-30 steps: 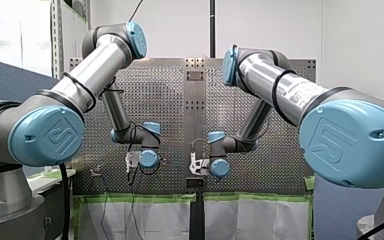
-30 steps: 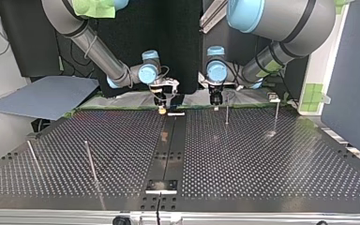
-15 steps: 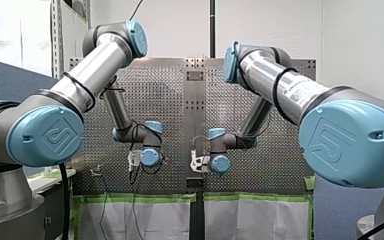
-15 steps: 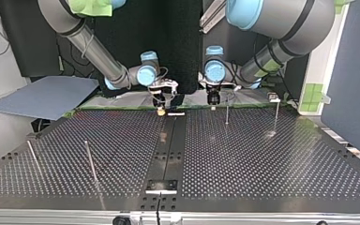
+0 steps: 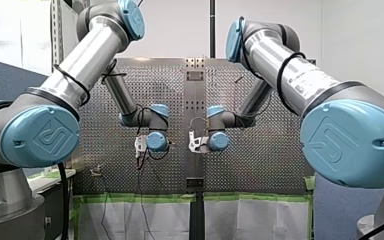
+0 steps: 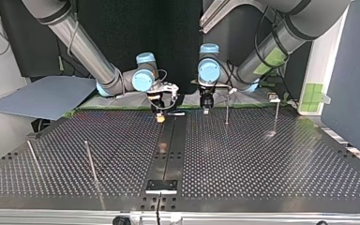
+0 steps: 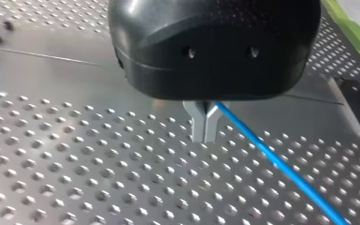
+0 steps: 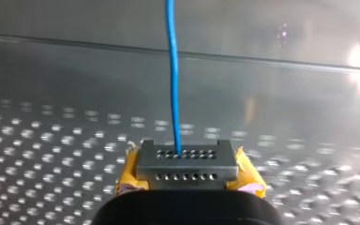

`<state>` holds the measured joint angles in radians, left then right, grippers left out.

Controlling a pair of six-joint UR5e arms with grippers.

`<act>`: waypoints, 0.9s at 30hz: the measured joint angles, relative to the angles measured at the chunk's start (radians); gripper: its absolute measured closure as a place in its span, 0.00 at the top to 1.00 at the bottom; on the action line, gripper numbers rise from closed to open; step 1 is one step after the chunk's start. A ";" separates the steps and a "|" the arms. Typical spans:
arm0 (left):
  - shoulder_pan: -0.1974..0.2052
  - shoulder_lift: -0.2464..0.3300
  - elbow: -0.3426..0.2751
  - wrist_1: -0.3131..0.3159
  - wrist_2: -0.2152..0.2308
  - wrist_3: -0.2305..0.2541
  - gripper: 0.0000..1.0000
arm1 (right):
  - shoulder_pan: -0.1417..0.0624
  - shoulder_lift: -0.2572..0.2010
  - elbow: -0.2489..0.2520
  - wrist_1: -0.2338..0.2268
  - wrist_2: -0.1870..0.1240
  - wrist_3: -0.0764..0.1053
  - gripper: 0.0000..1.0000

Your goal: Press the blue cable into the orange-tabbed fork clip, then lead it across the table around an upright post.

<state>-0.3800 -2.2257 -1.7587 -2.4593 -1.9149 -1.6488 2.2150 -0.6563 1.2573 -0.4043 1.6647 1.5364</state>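
Blue cable (image 8: 172, 75), end probably behind fingers (image 8: 187, 164)

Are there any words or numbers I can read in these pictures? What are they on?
No word or number reads plainly.
Raised square logo, its letters unclear: on my left arm's blue cap and on my right arm's blue cap.
Small print, too small to read: on a label on my right arm's silver tube.
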 joint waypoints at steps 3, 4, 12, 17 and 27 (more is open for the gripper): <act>-0.007 0.033 0.000 -0.033 -0.005 -0.008 0.00 | 0.004 -0.030 0.000 0.030 0.000 0.000 0.00; -0.009 0.041 0.000 -0.041 -0.008 -0.009 0.00 | 0.005 -0.038 0.000 0.039 0.000 0.000 0.00; -0.024 0.117 0.000 -0.090 -0.043 -0.020 0.00 | 0.002 -0.121 0.010 0.103 0.001 -0.004 0.00; -0.031 0.165 0.000 -0.102 -0.051 -0.038 0.00 | -0.003 -0.169 0.034 0.108 0.005 0.003 0.00; -0.043 0.265 0.008 -0.106 -0.038 -0.048 0.00 | -0.003 -0.271 0.038 0.105 0.006 0.011 0.00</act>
<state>-0.4227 -1.9612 -1.7508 -2.5655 -1.9526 -1.6967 2.2124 -0.9268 1.2951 -0.2991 1.6711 1.5473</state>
